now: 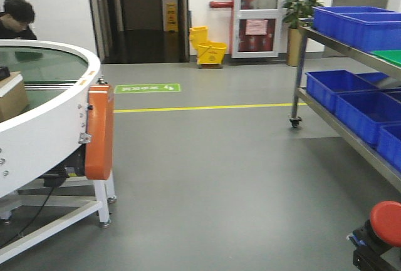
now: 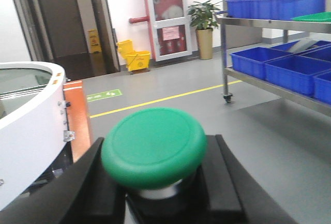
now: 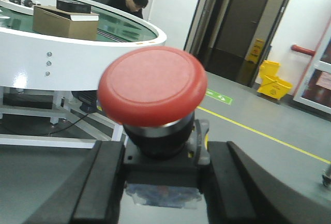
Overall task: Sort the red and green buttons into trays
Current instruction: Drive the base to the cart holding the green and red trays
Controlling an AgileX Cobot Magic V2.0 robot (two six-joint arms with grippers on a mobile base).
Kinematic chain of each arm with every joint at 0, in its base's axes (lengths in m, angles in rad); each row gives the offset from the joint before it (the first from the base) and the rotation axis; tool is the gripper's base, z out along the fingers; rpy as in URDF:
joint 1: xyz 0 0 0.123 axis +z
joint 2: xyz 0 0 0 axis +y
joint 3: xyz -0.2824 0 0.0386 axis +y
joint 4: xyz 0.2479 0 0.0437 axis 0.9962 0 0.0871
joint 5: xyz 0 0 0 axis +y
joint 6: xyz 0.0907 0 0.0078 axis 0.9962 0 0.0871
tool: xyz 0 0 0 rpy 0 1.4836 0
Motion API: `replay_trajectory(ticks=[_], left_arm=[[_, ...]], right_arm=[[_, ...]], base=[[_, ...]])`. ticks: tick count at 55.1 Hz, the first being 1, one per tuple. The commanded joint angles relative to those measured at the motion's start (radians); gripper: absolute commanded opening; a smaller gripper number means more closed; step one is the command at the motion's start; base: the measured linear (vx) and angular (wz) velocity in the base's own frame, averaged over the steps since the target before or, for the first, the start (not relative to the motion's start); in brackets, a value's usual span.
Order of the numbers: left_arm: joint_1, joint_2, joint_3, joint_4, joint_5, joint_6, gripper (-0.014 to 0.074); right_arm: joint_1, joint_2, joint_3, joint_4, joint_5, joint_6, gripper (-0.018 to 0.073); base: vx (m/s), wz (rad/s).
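Note:
My left gripper [image 2: 160,193] is shut on the green button [image 2: 153,146]; its black fingers [image 2: 222,175] clamp the base and the round green cap faces the camera. My right gripper [image 3: 163,177] is shut on the red button [image 3: 152,84], clamping its black base. The red button also shows in the front view [image 1: 386,222] at the bottom right corner. A green tray [image 1: 388,56] lies on the top shelf of the metal rack at the right; it also shows in the left wrist view [image 2: 314,17]. The red tray is out of view.
A metal wheeled rack [image 1: 299,71] with several deep blue crates [image 1: 357,24] stands at the right. A white round conveyor table [image 1: 50,114] with an orange panel and a cardboard box stands at the left, a person [image 1: 15,17] behind it. Grey floor lies between.

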Motion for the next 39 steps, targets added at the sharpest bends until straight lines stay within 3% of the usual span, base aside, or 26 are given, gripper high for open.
replay_trajectory(ticks=[1,39], left_arm=[[-0.003,0.001,-0.03,-0.013,-0.084,-0.008,-0.0003],[-0.003,0.001,-0.03,-0.013,-0.084,-0.008,-0.0003]], right_arm=[[-0.001,-0.001,-0.033,0.035,0.004,0.002,-0.0008],[-0.002,-0.001,-0.033,0.035,-0.008,0.002,-0.0008]], base=[[0.3,0.26],[0.42,-0.03]])
